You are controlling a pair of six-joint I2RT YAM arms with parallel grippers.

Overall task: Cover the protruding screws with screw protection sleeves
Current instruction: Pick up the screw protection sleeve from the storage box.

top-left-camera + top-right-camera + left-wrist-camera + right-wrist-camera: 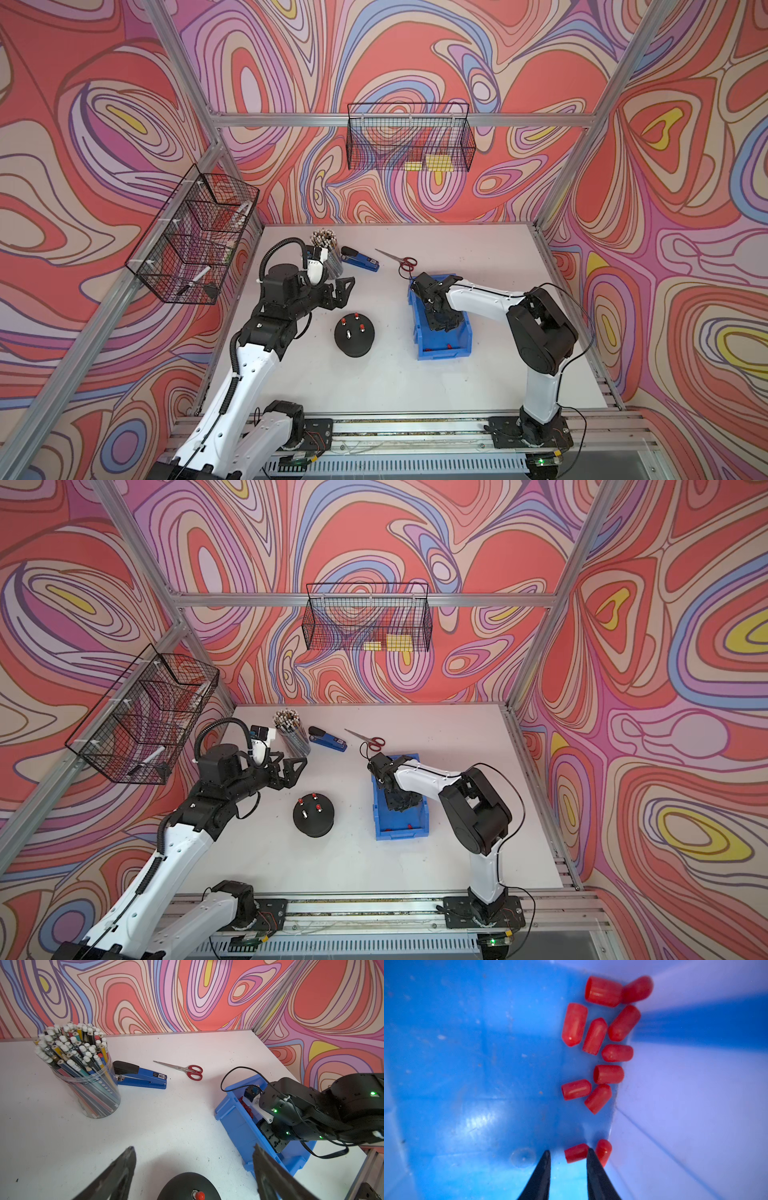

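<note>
11 sleeves (608, 1074) line the bin wall (675, 1084) beside the right pincer (568, 1151).

Glossy plastic sleeves (608, 1074), scuffed plastic bin (467, 1064)

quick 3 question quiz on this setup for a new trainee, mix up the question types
1. True or false: all four protruding screws on the black base already wear screw protection sleeves.
2. Where is the right gripper working? A) over the scissors B) inside the blue bin C) at the pencil jar
3. Fill in: the jaws of the left gripper stand ____.

Key:
1. False. Three are capped in red, one is bare.
2. B
3. Open
</note>
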